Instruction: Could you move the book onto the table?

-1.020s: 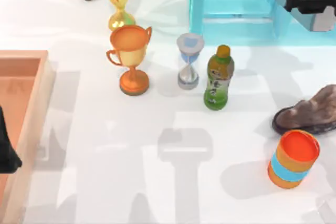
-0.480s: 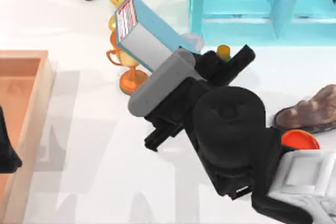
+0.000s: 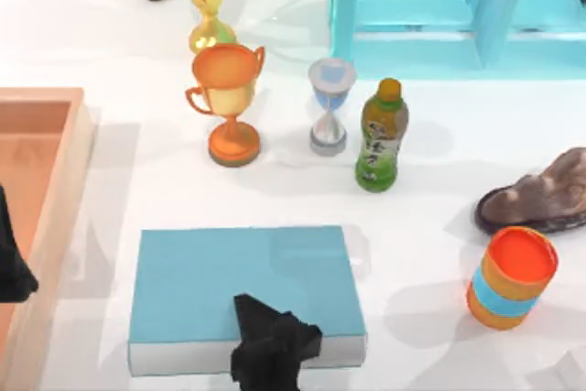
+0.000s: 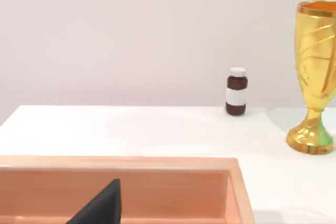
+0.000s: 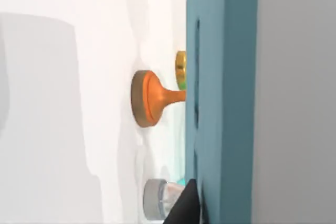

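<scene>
The book (image 3: 243,286) is held above the desk (image 3: 430,217), with the right gripper (image 3: 273,347) at its near edge. Beyond the jaws, past the book, stand a trophy (image 3: 229,103), an hourglass (image 3: 330,105) and a bottle (image 3: 382,135). To the right of the jaws stands a can (image 3: 513,278). Far to their left lies a tray (image 3: 41,190).

Gold trophy (image 4: 315,77) beside brown bottle (image 4: 236,92)

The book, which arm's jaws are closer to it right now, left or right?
Right. The right gripper is at the near edge of the book, which is held above the table. The left gripper is parked over the wooden tray, well off to the left.
</scene>
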Controlling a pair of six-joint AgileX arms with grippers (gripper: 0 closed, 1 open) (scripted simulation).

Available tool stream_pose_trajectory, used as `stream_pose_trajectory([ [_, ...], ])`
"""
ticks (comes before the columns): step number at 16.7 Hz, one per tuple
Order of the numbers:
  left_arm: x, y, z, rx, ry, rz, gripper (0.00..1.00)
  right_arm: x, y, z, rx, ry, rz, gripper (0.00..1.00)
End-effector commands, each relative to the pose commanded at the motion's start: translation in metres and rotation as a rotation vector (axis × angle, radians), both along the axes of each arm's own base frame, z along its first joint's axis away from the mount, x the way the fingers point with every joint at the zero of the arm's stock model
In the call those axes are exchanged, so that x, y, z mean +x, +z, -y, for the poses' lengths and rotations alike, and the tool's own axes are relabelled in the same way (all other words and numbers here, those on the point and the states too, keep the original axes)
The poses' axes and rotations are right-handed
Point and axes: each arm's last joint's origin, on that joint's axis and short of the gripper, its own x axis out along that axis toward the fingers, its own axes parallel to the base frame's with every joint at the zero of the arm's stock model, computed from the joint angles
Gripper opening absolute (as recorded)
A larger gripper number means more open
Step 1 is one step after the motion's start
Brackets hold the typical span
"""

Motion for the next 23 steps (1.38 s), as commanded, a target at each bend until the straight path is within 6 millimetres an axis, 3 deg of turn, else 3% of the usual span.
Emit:
stream_pose_trajectory([
  [2, 0.0, 0.0, 0.0, 0.0, 0.0, 0.0, 1.0, -0.008, -0.007, 0.001, -0.05, 0.015, 0.019, 0.0],
  [14, 0.0, 0.0, 0.0, 0.0, 0.0, 0.0, 1.0, -0.012, -0.009, 0.003, -0.054, 0.013, 0.016, 0.0],
  [20, 0.0, 0.0, 0.0, 0.0, 0.0, 0.0, 1.0, -0.012, -0.034, 0.002, -0.054, 0.013, 0.016, 0.0],
  [23, 0.0, 0.0, 0.0, 0.0, 0.0, 0.0, 1.0, -0.012, -0.038, 0.003, -0.054, 0.012, 0.016, 0.0],
])
